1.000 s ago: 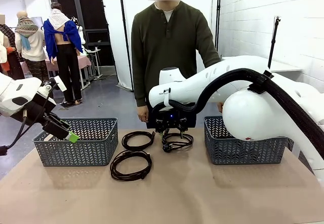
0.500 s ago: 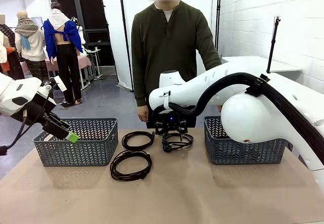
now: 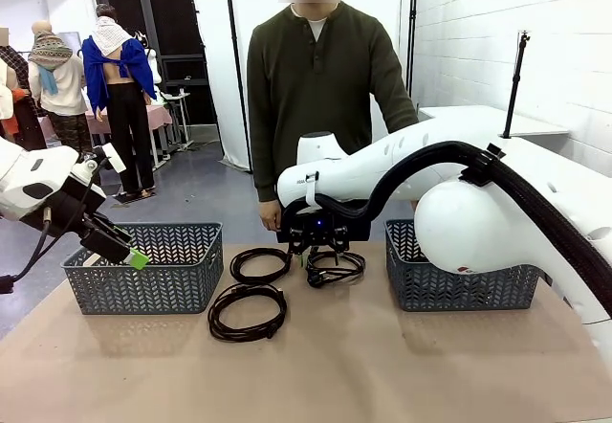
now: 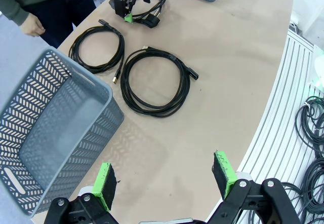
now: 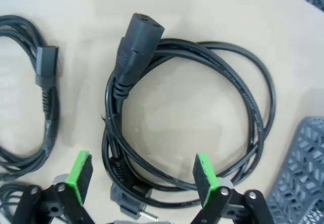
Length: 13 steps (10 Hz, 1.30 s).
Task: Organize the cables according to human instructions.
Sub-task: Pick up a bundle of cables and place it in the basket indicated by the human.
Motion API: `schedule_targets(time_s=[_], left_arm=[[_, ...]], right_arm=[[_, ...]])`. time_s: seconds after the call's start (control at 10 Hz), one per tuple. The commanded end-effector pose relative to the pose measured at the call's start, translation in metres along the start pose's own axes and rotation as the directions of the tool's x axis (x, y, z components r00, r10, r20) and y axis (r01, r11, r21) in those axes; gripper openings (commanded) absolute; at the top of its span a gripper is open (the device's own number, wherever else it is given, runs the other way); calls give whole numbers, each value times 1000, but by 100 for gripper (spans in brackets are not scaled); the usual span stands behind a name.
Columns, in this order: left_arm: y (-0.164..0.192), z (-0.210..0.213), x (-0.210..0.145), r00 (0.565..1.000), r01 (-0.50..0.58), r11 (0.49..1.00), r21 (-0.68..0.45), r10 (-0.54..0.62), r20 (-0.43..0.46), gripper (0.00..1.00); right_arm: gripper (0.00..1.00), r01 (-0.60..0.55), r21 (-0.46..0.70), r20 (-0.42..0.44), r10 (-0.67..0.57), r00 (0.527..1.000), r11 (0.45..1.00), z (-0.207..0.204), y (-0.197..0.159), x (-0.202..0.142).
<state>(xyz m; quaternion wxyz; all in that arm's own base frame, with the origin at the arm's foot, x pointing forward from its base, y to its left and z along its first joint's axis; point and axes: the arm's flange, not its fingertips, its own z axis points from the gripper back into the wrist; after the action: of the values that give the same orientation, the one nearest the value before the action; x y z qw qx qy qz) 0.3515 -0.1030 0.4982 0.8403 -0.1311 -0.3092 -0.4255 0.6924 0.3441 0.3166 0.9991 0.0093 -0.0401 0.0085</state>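
Three coiled black cables lie on the tan table between two grey baskets. My right gripper [image 3: 319, 243] hangs open just above the right-hand cable [image 3: 344, 275], close to the person. In the right wrist view its green pads [image 5: 79, 175] straddle that coil's near edge, whose moulded plug [image 5: 135, 39] points away; nothing is held. Another cable [image 5: 46, 84] lies to the left. My left gripper [image 3: 126, 252] is open in the air beside the left basket [image 3: 143, 284]. The left wrist view looks down past its pads [image 4: 105, 191] on two cables [image 4: 126, 84] [image 4: 120, 51].
A second grey basket [image 3: 459, 284] stands at the right, partly behind my right arm; its corner [image 5: 304, 173] shows in the right wrist view. The person stands at the far edge with a hand [image 3: 271, 215] hanging near the cables. More cables [image 4: 311, 133] lie off the table.
My right arm has edged slightly left above the right-hand cable. The left arm and the cables have stayed where they were.
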Motion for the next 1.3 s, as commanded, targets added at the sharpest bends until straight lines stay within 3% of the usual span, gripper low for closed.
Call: schedule_targets(time_s=[0.0,0.4,0.9,1.0,1.2], left_arm=[[3,-1,-1,1000,2,1000,-12,-2,7,100],[3,-1,-1,1000,2,1000,-12,-2,7,100],[3,-1,-1,1000,2,1000,-12,-2,7,100],[3,-1,-1,1000,2,1000,-12,-2,7,100],[3,-1,-1,1000,2,1000,-12,-2,7,100]], right_arm=[[100,7,-25,-18,-8,1000,1000,-8,6,11],[100,-9,-39,-7,8,1000,999,-10,7,13],[13,-21,-21,-68,20,997,1000,-12,11,12],[0,-26,-20,-75,24,997,999,-13,11,12],[0,-26,13,-91,27,995,1000,-13,9,13]])
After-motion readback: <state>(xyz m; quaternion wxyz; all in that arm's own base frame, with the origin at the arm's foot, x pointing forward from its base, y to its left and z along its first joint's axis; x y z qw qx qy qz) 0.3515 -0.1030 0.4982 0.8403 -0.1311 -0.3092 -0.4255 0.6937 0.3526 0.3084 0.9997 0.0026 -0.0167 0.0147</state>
